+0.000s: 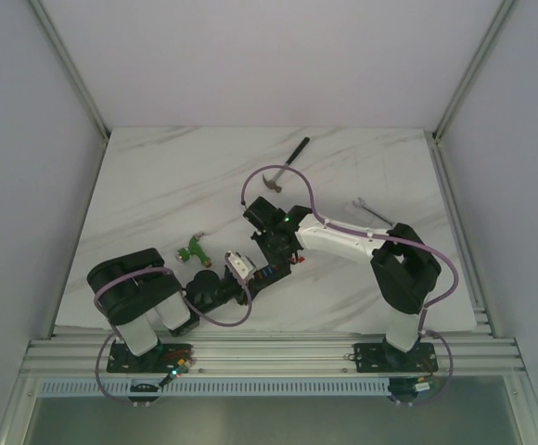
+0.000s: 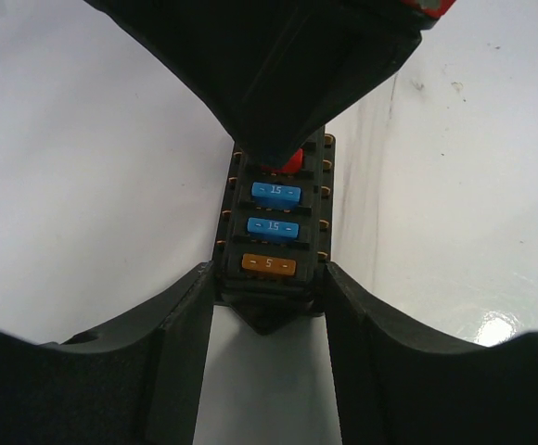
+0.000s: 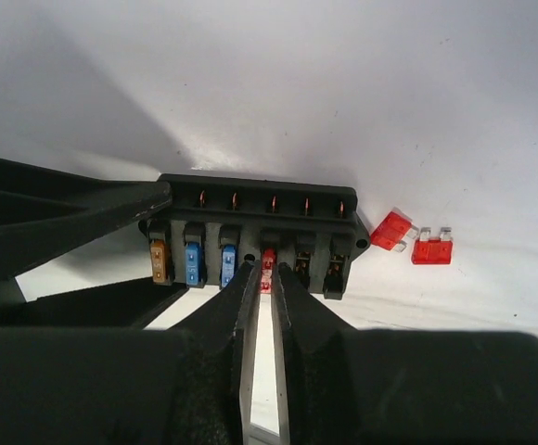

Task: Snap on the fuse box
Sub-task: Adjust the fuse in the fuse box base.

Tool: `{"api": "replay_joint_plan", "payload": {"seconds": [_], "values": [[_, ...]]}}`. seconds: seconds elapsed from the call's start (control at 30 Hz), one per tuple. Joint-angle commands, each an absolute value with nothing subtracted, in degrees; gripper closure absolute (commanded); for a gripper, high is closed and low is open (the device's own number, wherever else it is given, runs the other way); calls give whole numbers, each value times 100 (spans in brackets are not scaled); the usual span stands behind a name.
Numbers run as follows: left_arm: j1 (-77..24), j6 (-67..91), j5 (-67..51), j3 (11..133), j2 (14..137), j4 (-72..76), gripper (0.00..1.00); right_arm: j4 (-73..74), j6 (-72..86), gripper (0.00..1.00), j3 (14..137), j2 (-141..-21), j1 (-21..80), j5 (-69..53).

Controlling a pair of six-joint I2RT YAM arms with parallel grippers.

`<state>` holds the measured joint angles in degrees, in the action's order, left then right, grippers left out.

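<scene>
The fuse box (image 1: 267,272) is a small black block lying on the white table. In the left wrist view the fuse box (image 2: 274,222) shows an orange insert and two blue inserts. My left gripper (image 2: 269,298) is shut on its near end, one finger on each side. My right gripper (image 3: 268,275) is shut on a red fuse (image 3: 268,259) that stands in the fourth slot of the fuse box (image 3: 250,209). The two slots to its right are bare. In the top view my right gripper (image 1: 274,252) is directly over the box, with my left gripper (image 1: 243,281) beside it.
Two loose red fuses (image 3: 391,229) (image 3: 432,248) lie just right of the box. A hammer (image 1: 283,165) lies at the back, a wrench (image 1: 371,213) to the right, and a small green part (image 1: 193,248) to the left. A small white part (image 1: 239,263) is fixed to my left gripper.
</scene>
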<state>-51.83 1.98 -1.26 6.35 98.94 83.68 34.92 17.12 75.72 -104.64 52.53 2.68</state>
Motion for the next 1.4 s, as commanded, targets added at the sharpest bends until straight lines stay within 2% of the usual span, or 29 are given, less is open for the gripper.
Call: {"api": "replay_joint_plan", "payload": {"seconds": [0.0, 0.6, 1.03, 1.17, 1.37], "values": [[-5212, 106, -356, 763, 9951, 8595, 46, 3573, 1653, 84, 7617, -10616, 5246, 283], [-5140, 45, 322, 1140, 10045, 8060, 53, 3614, 1351, 86, 7710, -10789, 5042, 583], [-4876, -35, 48, 1559, 10292, 7937, 53, 3602, 1112, 85, 7843, -10896, 4814, 497], [-4820, -95, -84, 1687, 10444, 7956, 53, 3603, 1074, 82, 7907, -10887, 4740, 481], [-4688, -106, -254, 1766, 10618, 8019, 53, 3599, 1046, 81, 8047, -10936, 4694, 447]]}}
